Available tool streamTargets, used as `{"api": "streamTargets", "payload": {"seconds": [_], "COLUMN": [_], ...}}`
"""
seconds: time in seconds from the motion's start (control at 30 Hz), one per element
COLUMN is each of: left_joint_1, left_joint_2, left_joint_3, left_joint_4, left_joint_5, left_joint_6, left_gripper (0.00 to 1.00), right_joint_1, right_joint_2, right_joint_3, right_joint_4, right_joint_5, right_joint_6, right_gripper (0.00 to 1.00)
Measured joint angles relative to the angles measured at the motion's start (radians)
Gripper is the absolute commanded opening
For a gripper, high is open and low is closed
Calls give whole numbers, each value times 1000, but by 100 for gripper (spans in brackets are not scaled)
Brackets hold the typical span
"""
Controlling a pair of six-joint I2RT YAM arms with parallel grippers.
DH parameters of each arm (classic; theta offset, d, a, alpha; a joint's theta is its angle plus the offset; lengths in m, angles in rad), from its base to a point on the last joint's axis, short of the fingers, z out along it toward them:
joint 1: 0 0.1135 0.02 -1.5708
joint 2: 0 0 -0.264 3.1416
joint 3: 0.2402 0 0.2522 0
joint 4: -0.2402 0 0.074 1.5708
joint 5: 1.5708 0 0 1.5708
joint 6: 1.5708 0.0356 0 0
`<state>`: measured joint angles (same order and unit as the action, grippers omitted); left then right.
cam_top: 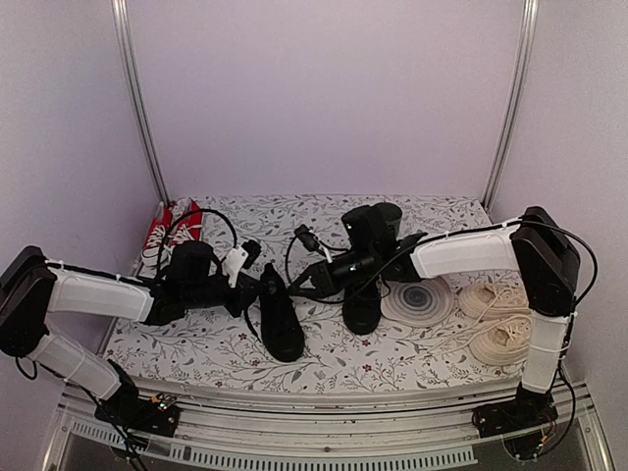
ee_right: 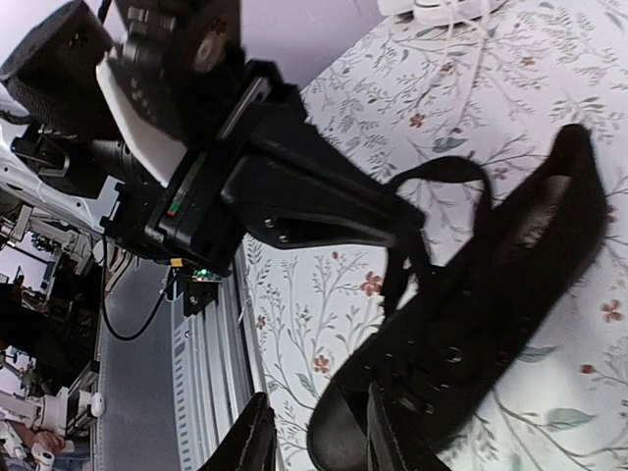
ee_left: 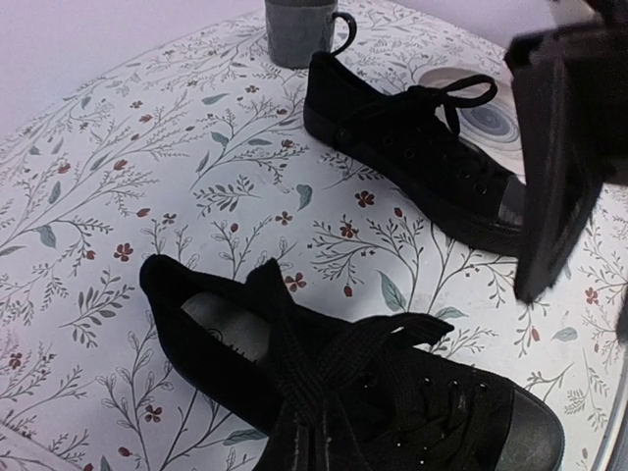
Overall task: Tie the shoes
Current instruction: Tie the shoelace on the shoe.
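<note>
Two black shoes (cam_top: 280, 314), one mug (ee_left: 299, 29)

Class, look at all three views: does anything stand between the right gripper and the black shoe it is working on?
Nothing visible does. The right gripper is already beside the near black shoe. The left gripper is shut on that shoe's lace loop, beside rather than between them.

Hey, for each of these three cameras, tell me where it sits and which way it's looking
Top external: above and behind the bases, looking down at the table; both arms show.
Left wrist: on the left arm, low over the near black shoe, facing the mug; the left gripper is shut on a lace.
Right wrist: on the right arm, facing the left arm; the right gripper shows.
Both wrist views share the near black shoe.
</note>
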<state>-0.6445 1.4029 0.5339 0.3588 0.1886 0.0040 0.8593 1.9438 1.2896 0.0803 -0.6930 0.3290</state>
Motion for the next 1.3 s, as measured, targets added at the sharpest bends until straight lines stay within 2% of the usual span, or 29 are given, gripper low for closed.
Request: {"api": "streamTargets", "payload": {"seconds": [0.17, 0.43, 0.9, 0.97, 1.0, 1.03, 1.1, 1.2, 1.23, 1.3], "left_joint_1": [5, 5, 5, 5, 6, 6, 7, 18, 25, 40], "left_joint_2": [5, 5, 6, 6, 6, 6, 6, 6, 6, 5], "left_joint_3": [0, 0, 0, 0, 0, 0, 0, 0, 2, 6], "left_joint_4": [4, 11, 12, 13, 14, 14, 15, 16, 14, -2], "left_joint_5": [2, 5, 13, 14, 16, 18, 27, 47, 58, 76], "left_joint_6": [-8, -12, -11, -11, -11, -12, -13, -24, -28, -40], "left_gripper": [0, 0, 0, 0, 0, 0, 0, 37, 46, 57], "right_joint_1": [84, 59, 48, 48, 48, 48, 47, 43, 41, 30], "right_joint_2": [90, 168, 240, 259, 266, 273, 279, 277, 269, 235], "right_joint_3": [13, 29, 140, 159, 165, 172, 176, 173, 161, 112], "right_joint_4": [98, 127, 146, 145, 145, 144, 143, 137, 138, 135], "right_joint_5": [56, 196, 265, 265, 264, 263, 258, 245, 235, 200], "right_joint_6": [123, 228, 235, 229, 226, 220, 209, 201, 196, 187], "right_gripper": [30, 27, 33, 25, 12, 5, 1, 1, 1, 1]}}
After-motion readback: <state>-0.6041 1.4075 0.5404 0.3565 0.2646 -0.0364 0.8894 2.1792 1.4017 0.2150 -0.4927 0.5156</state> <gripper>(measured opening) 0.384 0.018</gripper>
